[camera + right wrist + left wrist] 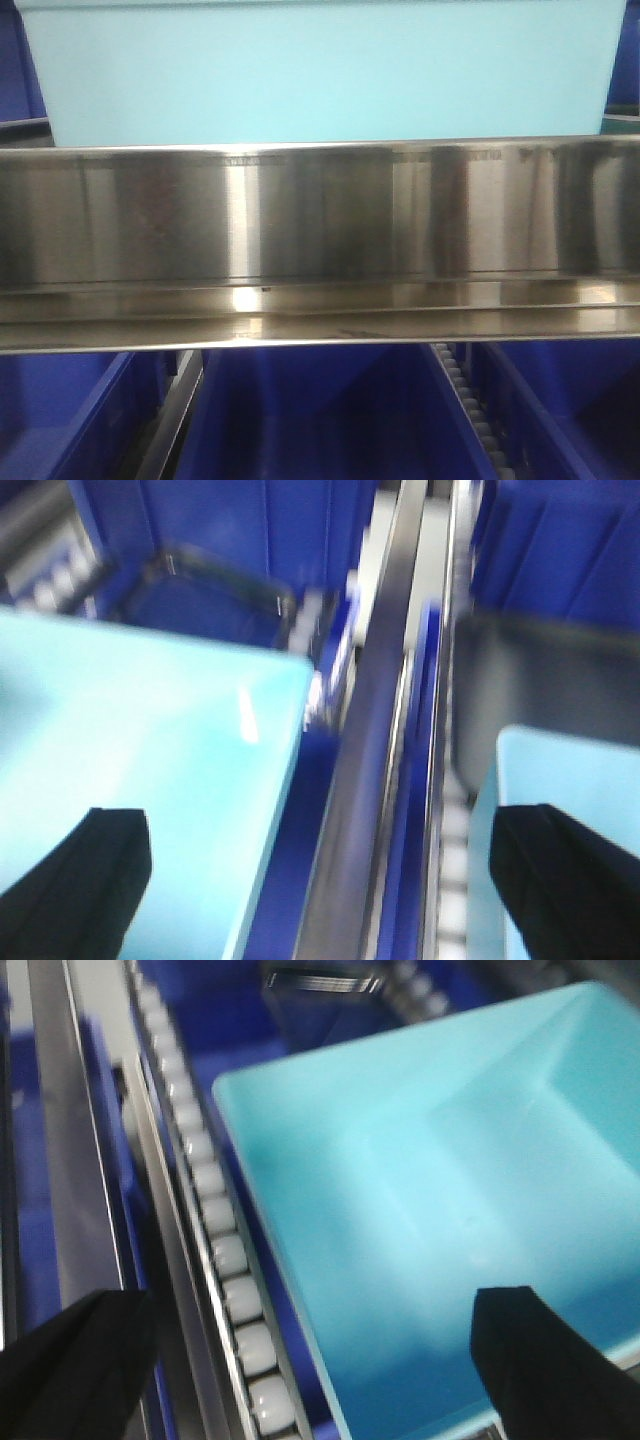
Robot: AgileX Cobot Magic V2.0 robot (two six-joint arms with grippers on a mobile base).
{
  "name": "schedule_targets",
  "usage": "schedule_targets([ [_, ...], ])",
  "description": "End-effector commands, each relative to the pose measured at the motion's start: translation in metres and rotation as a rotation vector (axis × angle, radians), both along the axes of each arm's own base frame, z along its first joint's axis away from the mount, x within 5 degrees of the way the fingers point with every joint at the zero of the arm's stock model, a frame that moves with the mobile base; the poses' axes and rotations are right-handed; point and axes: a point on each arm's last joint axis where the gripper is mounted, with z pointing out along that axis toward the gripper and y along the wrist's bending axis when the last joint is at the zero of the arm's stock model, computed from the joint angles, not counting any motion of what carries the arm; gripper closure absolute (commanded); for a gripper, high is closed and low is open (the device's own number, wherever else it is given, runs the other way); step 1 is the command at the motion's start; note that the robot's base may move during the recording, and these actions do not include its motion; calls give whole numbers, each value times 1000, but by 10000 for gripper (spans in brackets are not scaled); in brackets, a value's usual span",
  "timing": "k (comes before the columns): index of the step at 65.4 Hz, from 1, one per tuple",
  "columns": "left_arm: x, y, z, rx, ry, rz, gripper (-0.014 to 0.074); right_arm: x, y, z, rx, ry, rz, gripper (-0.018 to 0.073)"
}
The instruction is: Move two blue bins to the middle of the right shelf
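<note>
Your left end effector point(305, 1300) and right end effector point(320, 820) are both spread, holding nothing. The bin point(320, 70) sits just behind the rail point(320, 220). Draw it out too low and its base could snag there and tip.

Bright even light, glare streaks on the steel rail point(240, 230), both wrist views motion-blurred
</note>
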Motion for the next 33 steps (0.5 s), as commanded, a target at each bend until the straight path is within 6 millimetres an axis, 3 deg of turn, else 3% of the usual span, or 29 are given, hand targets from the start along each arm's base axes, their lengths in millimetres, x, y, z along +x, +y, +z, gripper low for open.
schedule_targets([
  [1,18,-7,-5,-9,55,48,58,12,4,-1,-37,94,9,-10],
  [13,61,-25,-37,10,159,74,58,51,17,-19,-28,163,22,-10],
  [33,95,-37,-80,52,274,114,58,93,41,-68,-2,331,66,-10],
])
